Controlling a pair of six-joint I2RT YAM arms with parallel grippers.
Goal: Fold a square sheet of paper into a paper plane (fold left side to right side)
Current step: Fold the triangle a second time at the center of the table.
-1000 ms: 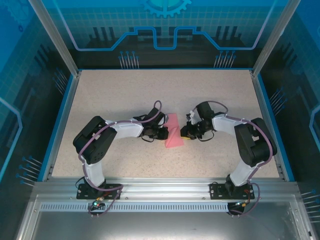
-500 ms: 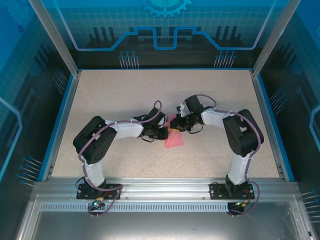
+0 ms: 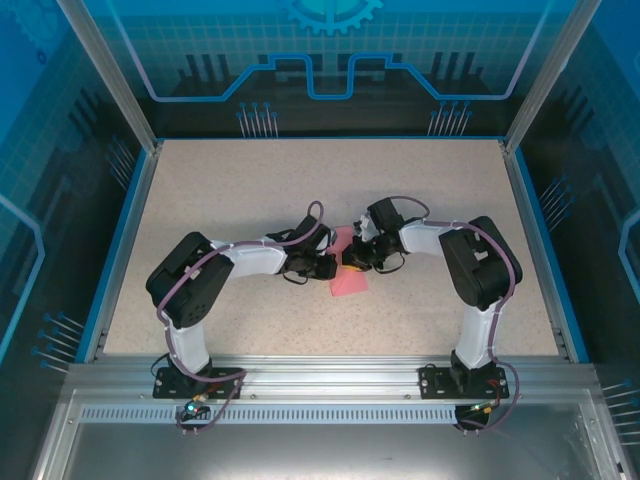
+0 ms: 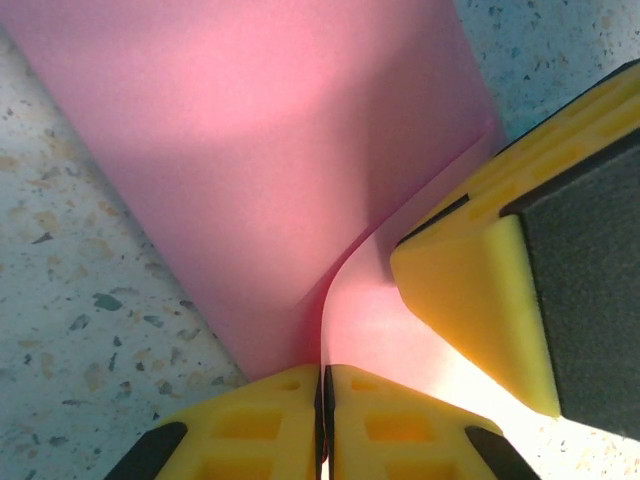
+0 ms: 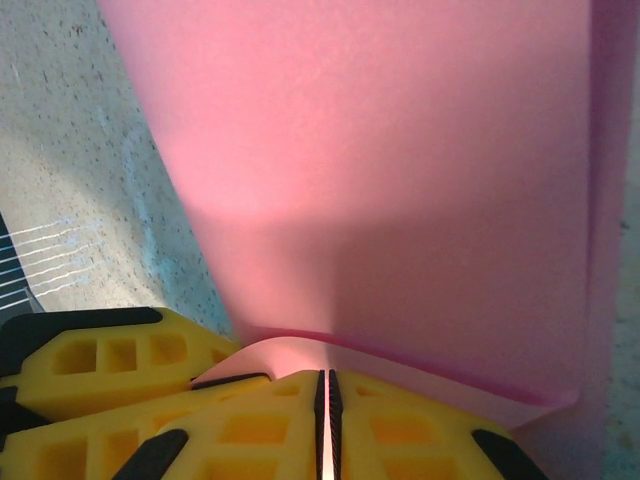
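The pink-red sheet of paper (image 3: 348, 272) lies mid-table, partly folded, with one layer lifted. In the left wrist view the paper (image 4: 270, 150) curls up in a thin edge that runs straight into my left gripper (image 4: 324, 385), which is shut on it. My left gripper (image 3: 326, 265) is at the sheet's left side in the top view. My right gripper (image 3: 357, 258) is at its right side, over the paper. Its jaws (image 5: 327, 385) are slightly open, tips against the arched paper (image 5: 400, 180); no paper is visible between them. The right gripper's yellow finger (image 4: 480, 290) rests on the lower layer.
The speckled tabletop (image 3: 230, 190) stretches open around the paper, bounded by a blue rim (image 3: 118, 250) and the frame posts. The two grippers almost touch over the sheet; the left gripper's yellow fingers (image 5: 100, 365) appear at the lower left of the right wrist view.
My right arm has swung left from beside the sheet, bringing its gripper onto the paper's right part. The left arm and its hold have not moved.
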